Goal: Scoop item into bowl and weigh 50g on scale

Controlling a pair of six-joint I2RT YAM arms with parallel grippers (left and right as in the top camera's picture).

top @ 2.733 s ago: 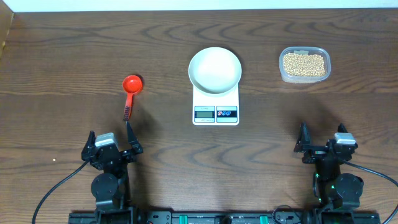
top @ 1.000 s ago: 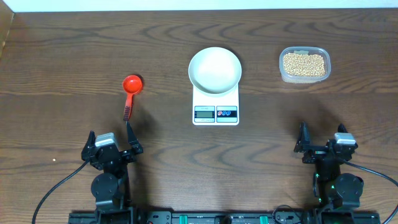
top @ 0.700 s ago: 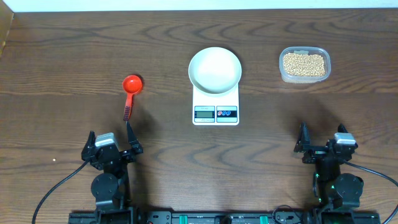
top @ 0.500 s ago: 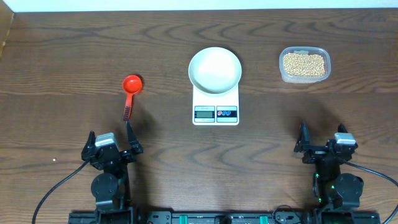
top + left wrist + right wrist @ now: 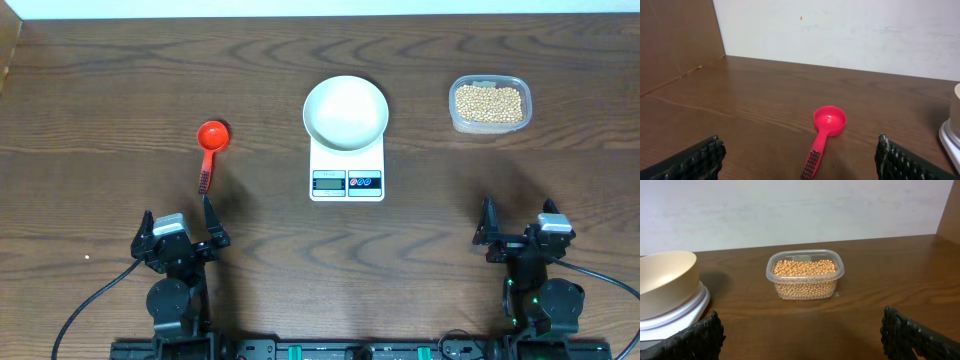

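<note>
The left gripper (image 5: 178,215) is held up at 7 o'clock above the table (image 5: 100,80) with its jaws standing wide apart and holding nothing. The right gripper (image 5: 517,214) is waiting at 5 o'clock, also spread wide and empty. The bowl (image 5: 345,112) is sitting on the scale (image 5: 346,183) near the centre (its inside seems bare, though the overhead view is small). The beans (image 5: 488,103) are lying in a clear tub (image 5: 453,112) at 2 o'clock from the scale, well apart from it. A red scoop (image 5: 209,150) is lying at 9 o'clock from the scale, with its handle pointing toward the left gripper.
</note>
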